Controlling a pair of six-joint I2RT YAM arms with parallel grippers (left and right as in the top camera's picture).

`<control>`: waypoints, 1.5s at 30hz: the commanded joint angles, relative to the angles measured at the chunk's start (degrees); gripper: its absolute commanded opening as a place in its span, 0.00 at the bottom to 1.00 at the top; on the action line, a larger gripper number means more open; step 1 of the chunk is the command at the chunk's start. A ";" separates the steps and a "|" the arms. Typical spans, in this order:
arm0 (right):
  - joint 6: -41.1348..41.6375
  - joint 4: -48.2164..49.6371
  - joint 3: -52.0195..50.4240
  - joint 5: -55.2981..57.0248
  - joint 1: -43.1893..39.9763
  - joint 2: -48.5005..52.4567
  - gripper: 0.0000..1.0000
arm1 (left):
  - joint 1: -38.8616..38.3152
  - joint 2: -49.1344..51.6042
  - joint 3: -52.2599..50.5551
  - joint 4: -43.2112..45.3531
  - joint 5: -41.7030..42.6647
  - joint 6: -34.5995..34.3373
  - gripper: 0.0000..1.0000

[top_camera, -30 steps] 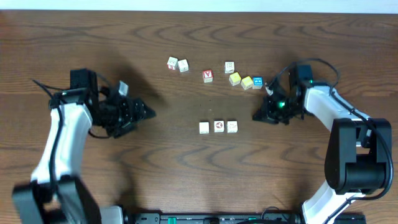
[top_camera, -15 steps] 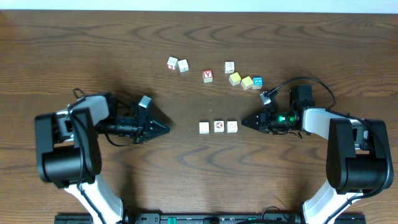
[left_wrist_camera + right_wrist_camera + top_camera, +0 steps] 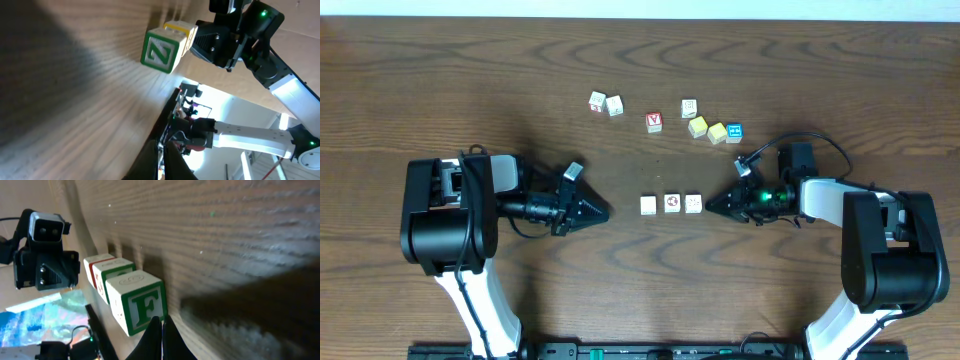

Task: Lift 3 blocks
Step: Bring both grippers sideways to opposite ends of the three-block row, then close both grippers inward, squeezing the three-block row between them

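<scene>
Three small cream blocks [image 3: 672, 203] sat in a short row in the middle of the table [image 3: 770, 290], side by side on the wood. None was lifted yet.

On the left, the left gripper [image 3: 605, 212] pointed at the row. Its two fingers [image 3: 590, 211] were pressed together with nothing between them, I think to make one hard tip for pushing. It was near the row but apart from it.

Next came the plain-topped block [image 3: 648, 205], with a green letter on the side facing that gripper. Then came the block with the round red-brown mark [image 3: 672, 203], then the speckled block [image 3: 693, 203], with a green F on its outer side.

On the right, the right gripper [image 3: 712, 204] pointed back at the row. Its fingers [image 3: 723, 203] were squeezed together too and held nothing. Its tip was just beside the speckled block; I could not tell if it touched.

I think the blocks were in a line so the two tips could squeeze them from both ends and lift all three as one bar. If the tips were not level, the middle block could drop out.

Seven other blocks [image 3: 614, 105] sat at the back, well apart from the row.
</scene>
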 commanded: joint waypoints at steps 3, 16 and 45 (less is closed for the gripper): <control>1.57 0.76 -0.24 0.39 0.90 0.04 0.02 | -0.26 0.44 -0.55 3.67 1.07 -2.95 0.07; 2.23 1.36 -0.26 0.81 1.73 0.04 0.02 | -4.92 0.44 -1.11 12.92 0.57 -11.85 0.07; 3.17 3.63 -0.26 0.31 1.77 0.04 0.02 | -11.56 0.44 -1.14 29.14 -11.41 -29.81 0.07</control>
